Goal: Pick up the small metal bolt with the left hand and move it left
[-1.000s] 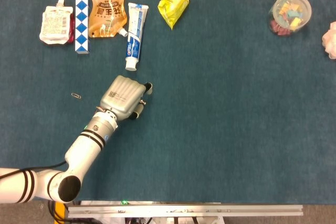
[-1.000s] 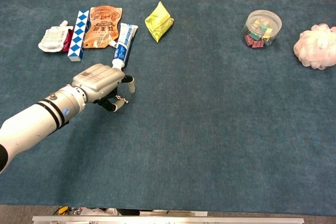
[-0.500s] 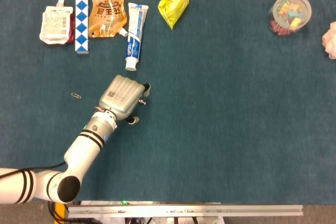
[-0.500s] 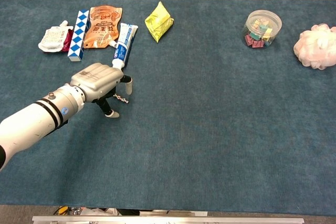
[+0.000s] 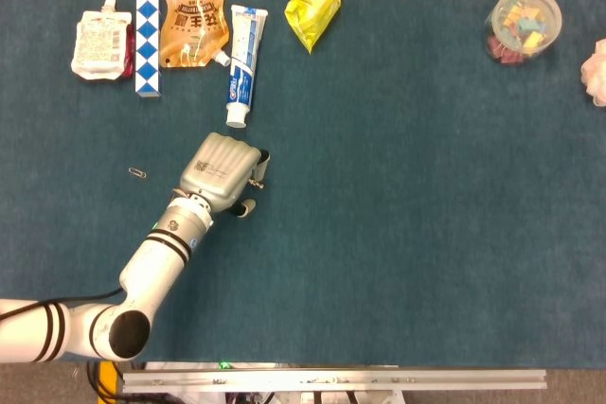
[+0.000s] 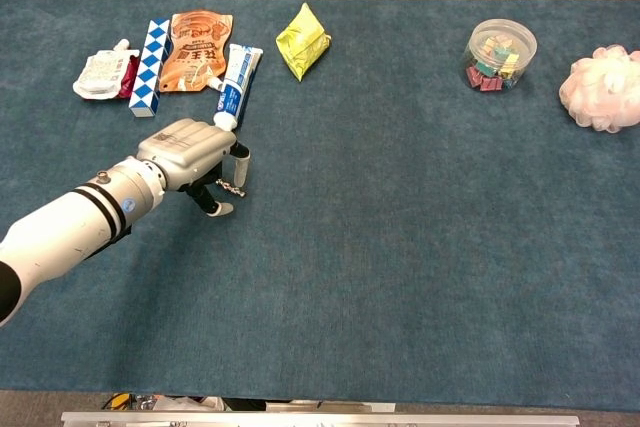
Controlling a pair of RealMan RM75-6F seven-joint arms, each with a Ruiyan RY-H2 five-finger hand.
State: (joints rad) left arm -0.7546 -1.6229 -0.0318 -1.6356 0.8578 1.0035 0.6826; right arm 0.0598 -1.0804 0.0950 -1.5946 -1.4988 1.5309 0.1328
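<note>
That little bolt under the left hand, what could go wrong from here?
The bolt sits at the fingertips of the left hand; whether it is truly pinched is unclear, so it may slip out. Moving left, the hand could sweep the paper clip. The toothpaste tube lies close behind and could be nudged.

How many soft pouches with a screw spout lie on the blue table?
2, both at the far left: a small white spouted pouch at the end of the row, and a large orange spouted pouch beside the white toothpaste tube. None appears hidden.
</note>
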